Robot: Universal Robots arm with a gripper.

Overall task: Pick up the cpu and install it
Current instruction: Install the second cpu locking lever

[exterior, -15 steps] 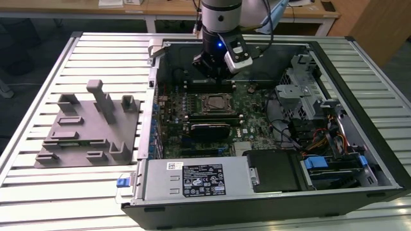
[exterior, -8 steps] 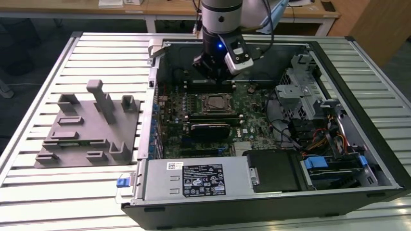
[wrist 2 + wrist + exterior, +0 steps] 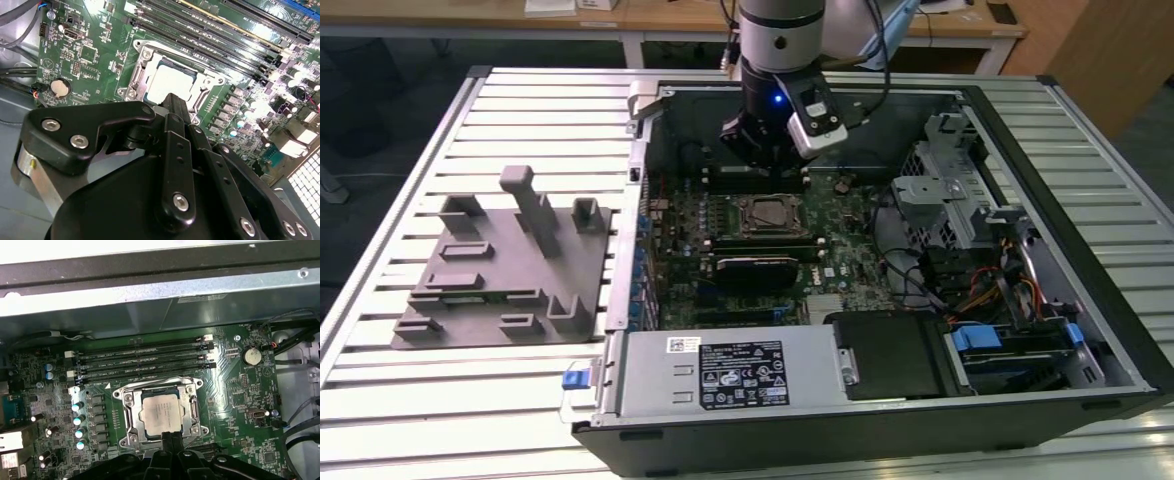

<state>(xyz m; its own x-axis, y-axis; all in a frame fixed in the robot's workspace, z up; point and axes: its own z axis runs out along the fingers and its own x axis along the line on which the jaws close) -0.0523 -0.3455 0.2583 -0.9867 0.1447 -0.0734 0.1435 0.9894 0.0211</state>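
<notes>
Black jointed linkage arms of the end effector [image 3: 172, 107] fill the foreground in the second wrist view, and its fingers [image 3: 170, 437] appear closed together with nothing between them in the first wrist view. Just past the tips lies the cpu [image 3: 160, 411], a small flat square chip with a shiny silver top, seated inside the silver metal socket frame [image 3: 125, 410] on the green motherboard [image 3: 235, 405]; the fingertips sit at the chip's near edge. Four long black memory slots [image 3: 142, 357] run beside the socket, and a round silver coin battery [image 3: 251, 356] lies off to one side. In the exterior view the arm [image 3: 781, 40] reaches down into the open black computer case [image 3: 1067, 250], which lies on a slatted metal table [image 3: 520, 120]. A grey plastic fixture tray with upright posts [image 3: 500, 265] rests on the table at the exterior view's left.
</notes>
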